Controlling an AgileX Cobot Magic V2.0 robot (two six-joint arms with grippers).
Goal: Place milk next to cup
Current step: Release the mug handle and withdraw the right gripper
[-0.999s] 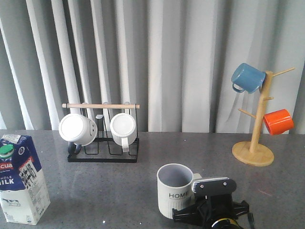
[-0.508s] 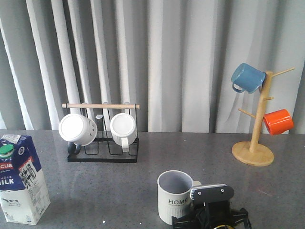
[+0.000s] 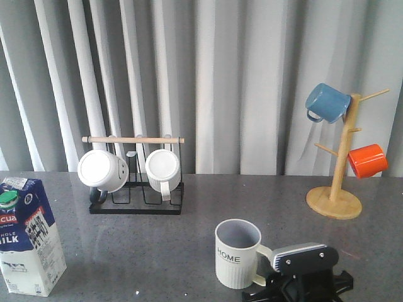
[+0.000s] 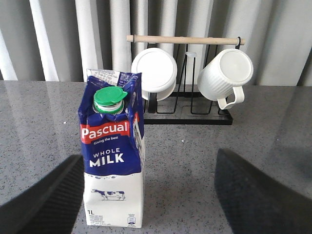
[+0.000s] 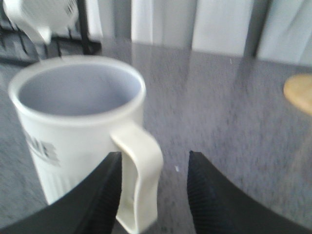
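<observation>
The milk [image 3: 28,236], a blue-and-white carton with a green cap, stands upright at the table's front left. In the left wrist view the milk [image 4: 114,156] stands between the fingers of my left gripper [image 4: 151,200], which is open and wide apart, one finger close to the carton. The cup [image 3: 237,253], ribbed and marked "HOME", stands front centre with its handle toward my right gripper [image 3: 302,277]. In the right wrist view the cup [image 5: 73,131] has its handle [image 5: 141,180] between the fingers of the right gripper [image 5: 153,190], which is open; one finger is against the handle.
A black wire rack [image 3: 135,204] with a wooden bar holds two white mugs at the back left. A wooden mug tree [image 3: 337,189] with a blue mug [image 3: 327,102] and an orange mug [image 3: 368,160] stands at the back right. Curtains hang behind the table.
The right gripper has shifted to the right. The cup has slid slightly right and turned, so its handle now shows toward the gripper. The milk has not moved.
</observation>
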